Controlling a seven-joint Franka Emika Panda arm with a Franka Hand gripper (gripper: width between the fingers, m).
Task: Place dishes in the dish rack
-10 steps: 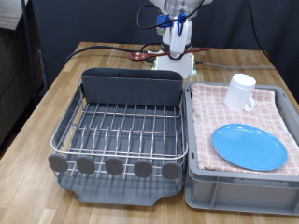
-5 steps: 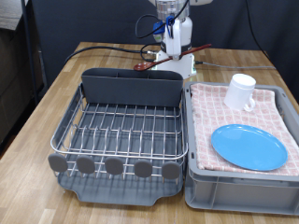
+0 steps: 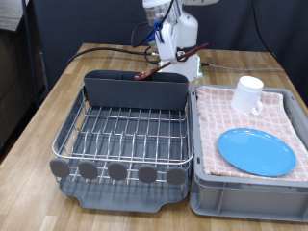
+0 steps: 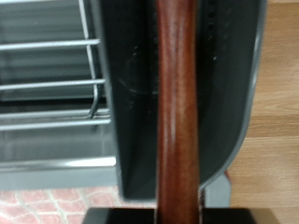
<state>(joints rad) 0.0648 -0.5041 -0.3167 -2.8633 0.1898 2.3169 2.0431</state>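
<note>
Pinching the wooden spoon [image 3: 171,60] between my fingers, my gripper [image 3: 169,48] hangs above the far edge of the dish rack [image 3: 123,144], over the tall grey cutlery box [image 3: 135,90]. From the exterior view the spoon slants, its higher end toward the right near my fingers and its lower end dipping toward the box's rim. Through my wrist view the reddish-brown handle [image 4: 177,112] runs straight along the middle, with the dark box [image 4: 229,75] under it, the silver wire grid [image 4: 51,75] to one side and bare wooden table [image 4: 278,140] to the other. Off at the exterior view's right, the white mug [image 3: 248,94] and the light-blue plate [image 3: 256,151] sit on the pink checked cloth [image 3: 279,117] in the grey bin [image 3: 250,195].
</note>
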